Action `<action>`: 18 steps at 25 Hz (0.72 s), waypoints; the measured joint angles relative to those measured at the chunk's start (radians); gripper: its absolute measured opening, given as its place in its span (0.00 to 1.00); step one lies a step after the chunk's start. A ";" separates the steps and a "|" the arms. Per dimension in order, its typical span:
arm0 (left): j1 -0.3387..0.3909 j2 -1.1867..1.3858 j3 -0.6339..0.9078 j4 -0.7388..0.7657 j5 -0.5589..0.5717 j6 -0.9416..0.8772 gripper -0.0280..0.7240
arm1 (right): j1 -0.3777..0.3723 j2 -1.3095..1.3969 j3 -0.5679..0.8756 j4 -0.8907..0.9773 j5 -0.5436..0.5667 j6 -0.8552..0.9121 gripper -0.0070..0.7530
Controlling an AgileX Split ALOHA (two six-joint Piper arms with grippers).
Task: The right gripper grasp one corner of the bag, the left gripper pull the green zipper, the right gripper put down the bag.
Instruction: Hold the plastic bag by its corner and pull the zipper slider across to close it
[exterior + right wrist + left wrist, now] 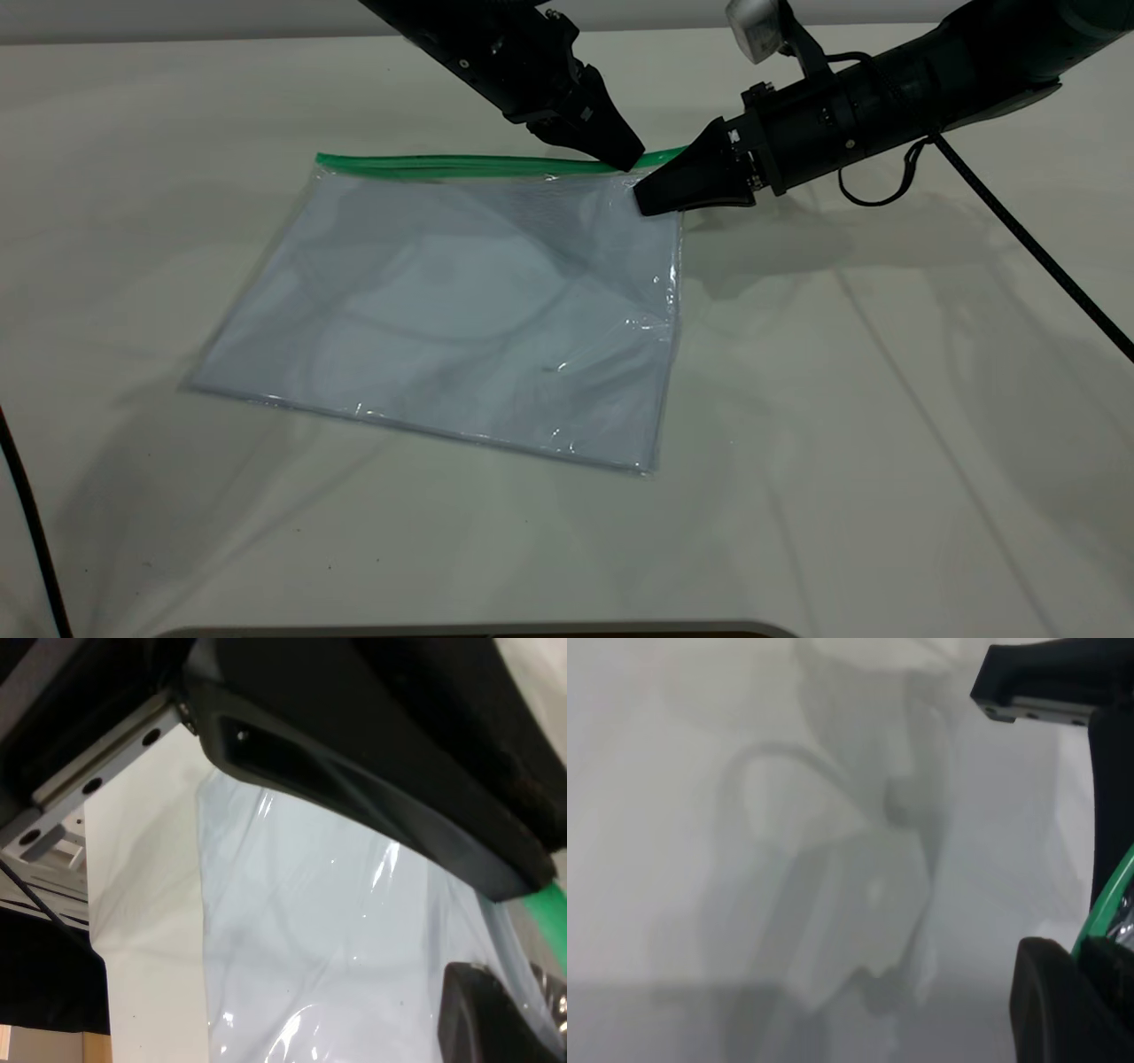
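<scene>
Here, two robot arms meet at one corner of a clear pouch on a table.

Surface: a table (886,425) under a wrinkled white cloth.

Bag: the bag (461,310) is a large clear plastic pouch with pale bluish-white sheets showing through. Its near edge rests on the cloth; its far edge is raised, highest at the far right corner.

Zipper: the green zipper (443,165) runs along the far long edge, from the far left corner to the two grippers.

Right gripper: the right gripper (647,199) comes in from the right, at the end of a thick dark arm with a looping cable. Its tip is pinched on the bag's far right corner, just under the green strip.

Left gripper: the left gripper (627,159) reaches down from the top of the exterior view. Its tip touches the zipper right beside the right gripper. Its wrist view shows the green strip between its dark fingers (1063,1010), closed on it.

Slider tab: hidden by the grippers.
</scene>
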 joint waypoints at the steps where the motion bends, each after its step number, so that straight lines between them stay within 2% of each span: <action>1: 0.001 0.000 0.000 0.000 -0.001 0.001 0.14 | -0.002 0.000 0.000 0.000 0.000 0.000 0.06; 10: 0.025 0.000 0.000 0.000 0.001 0.027 0.14 | -0.018 0.000 0.000 0.008 0.004 -0.001 0.06; 18: 0.089 0.002 0.000 0.001 0.014 0.055 0.14 | -0.041 0.000 -0.001 0.019 0.008 -0.001 0.06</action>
